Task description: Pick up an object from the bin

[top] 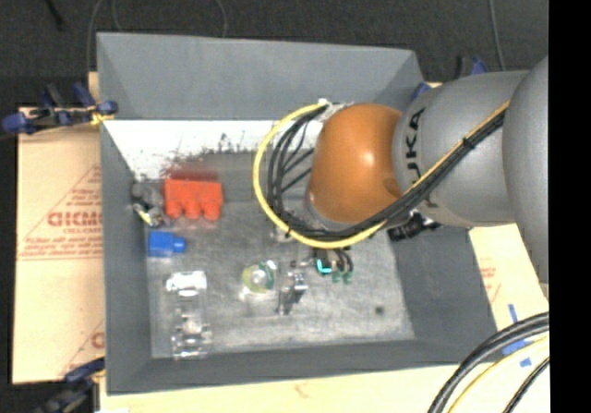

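My gripper [294,290] reaches down into the middle of the bin, just below the orange cover on the wrist. A small round pale-green and white thing [257,279] lies immediately to its left, close to it or touching it. A small teal-green thing [334,268] sits just to the right of the gripper, partly under the wrist. Nothing can be seen held in the gripper.
At the back left lies an orange block [194,199], with a small dark and yellow thing [143,209] beside it. A blue piece [166,243] and two clear plastic pieces [186,284] [189,334] lie along the left side. The arm covers part of the bin's right half.
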{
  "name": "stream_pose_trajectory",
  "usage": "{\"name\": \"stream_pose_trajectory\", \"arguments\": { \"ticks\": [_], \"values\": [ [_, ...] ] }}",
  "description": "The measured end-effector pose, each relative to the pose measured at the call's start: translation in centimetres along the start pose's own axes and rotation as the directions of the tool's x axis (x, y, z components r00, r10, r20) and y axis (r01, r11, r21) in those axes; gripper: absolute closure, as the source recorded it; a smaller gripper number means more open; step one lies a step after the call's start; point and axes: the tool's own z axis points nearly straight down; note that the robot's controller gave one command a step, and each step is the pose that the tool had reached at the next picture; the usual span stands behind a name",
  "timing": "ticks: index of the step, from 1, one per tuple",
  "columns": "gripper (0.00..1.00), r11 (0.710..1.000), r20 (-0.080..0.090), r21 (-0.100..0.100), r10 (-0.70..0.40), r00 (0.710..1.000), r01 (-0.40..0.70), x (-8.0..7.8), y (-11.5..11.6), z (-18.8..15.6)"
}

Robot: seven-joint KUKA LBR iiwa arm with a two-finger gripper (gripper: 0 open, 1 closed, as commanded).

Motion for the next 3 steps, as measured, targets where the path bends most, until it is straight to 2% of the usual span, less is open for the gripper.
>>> {"name": "stream_pose_trajectory", "arguments": {
  "ticks": [1,2,3],
  "values": [
    [0.0,0.999,0.015,-0.003,0.033,0.999,-0.033,-1.7,-0.5,6.8],
    [1.0,0.999,0.02,-0.004,0.037,0.999,-0.037,-1.8,-0.5,6.4],
    [1.0,0.999,0.014,-0.002,0.051,0.999,-0.051,-6.5,3.6,5.9]
  ]
}}
